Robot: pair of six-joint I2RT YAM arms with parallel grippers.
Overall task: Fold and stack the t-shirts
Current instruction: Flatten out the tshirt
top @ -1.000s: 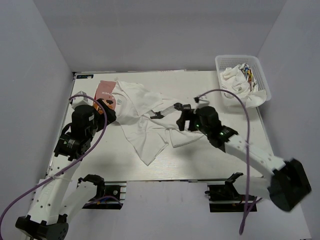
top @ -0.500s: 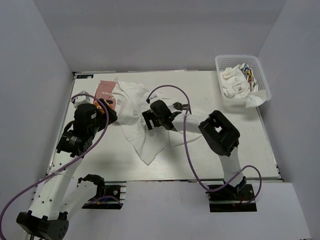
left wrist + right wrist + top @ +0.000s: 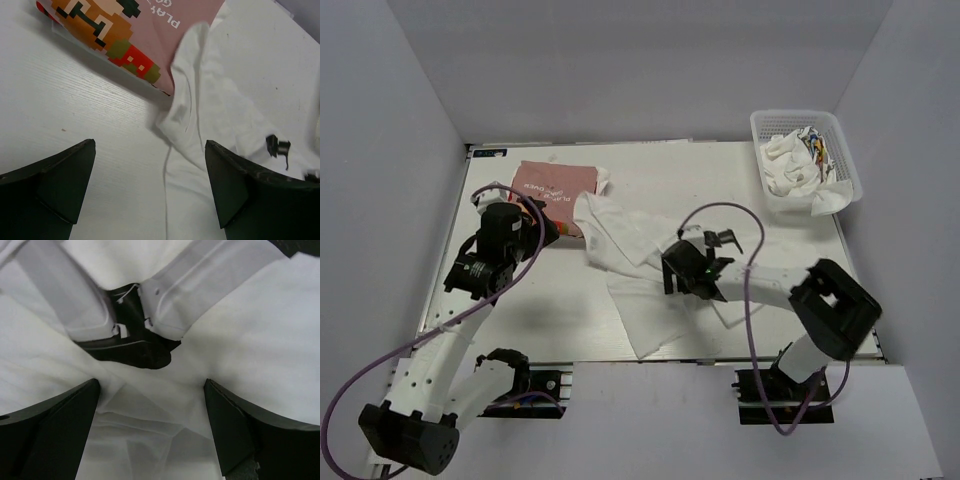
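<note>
The pink t-shirt [image 3: 552,180] lies folded at the table's far left; its cartoon print also shows in the left wrist view [image 3: 145,30]. The white t-shirt [image 3: 642,312] lies crumpled across the middle, one edge touching the pink one's near right corner [image 3: 225,115]. My left gripper [image 3: 552,230] is open and empty [image 3: 150,192], just in front of the pink t-shirt and left of the white one. My right gripper [image 3: 668,278] is open low over the white t-shirt [image 3: 260,350], with loose folds between its fingers [image 3: 150,432].
A white lattice basket [image 3: 845,150] stands at the far right corner with white and printed cloth in it. The right arm's elbow [image 3: 835,310] is bent near the table's front right. Purple cables loop over both arms. Bare table [image 3: 520,300] shows at the front left.
The white t-shirt has been dragged toward the front right, off the pink one, which now lies uncovered. The right arm swung and its gripper moved nearer. The left gripper barely moved.
</note>
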